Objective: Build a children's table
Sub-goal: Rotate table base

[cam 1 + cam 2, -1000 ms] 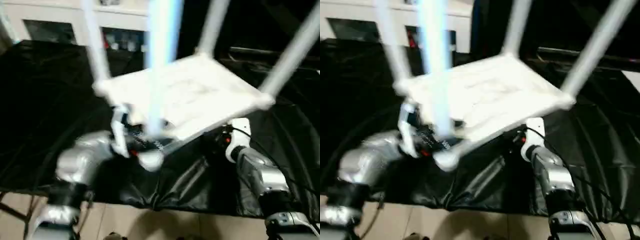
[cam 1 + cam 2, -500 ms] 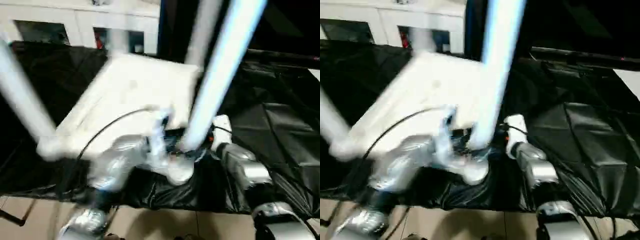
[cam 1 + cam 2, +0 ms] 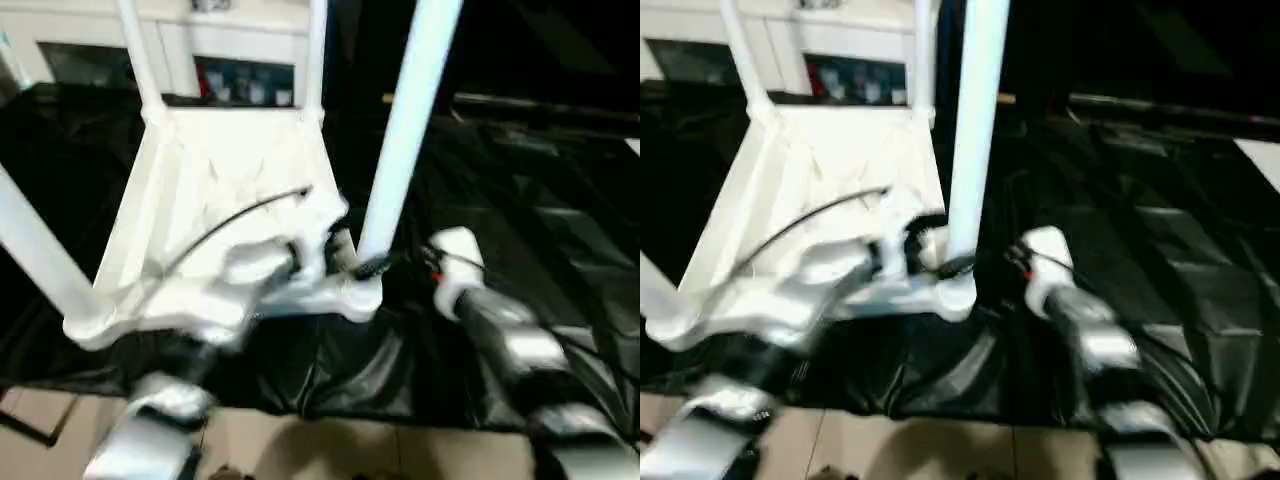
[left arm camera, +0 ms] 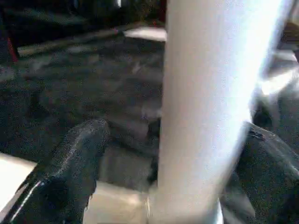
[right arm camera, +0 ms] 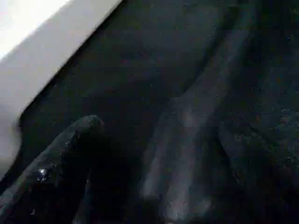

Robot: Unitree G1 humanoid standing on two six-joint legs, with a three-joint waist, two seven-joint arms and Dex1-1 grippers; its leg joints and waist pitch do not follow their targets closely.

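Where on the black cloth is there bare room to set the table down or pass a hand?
The black cloth lies bare to the robot's right of the upside-down table, beyond the right forearm. It is crowded at the table's near corner, where the left gripper straddles a leg. The cabinet borders the far edge.

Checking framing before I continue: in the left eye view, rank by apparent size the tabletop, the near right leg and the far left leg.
1. Tabletop.
2. Near right leg, though closeness to the camera enlarges it.
3. Far left leg.
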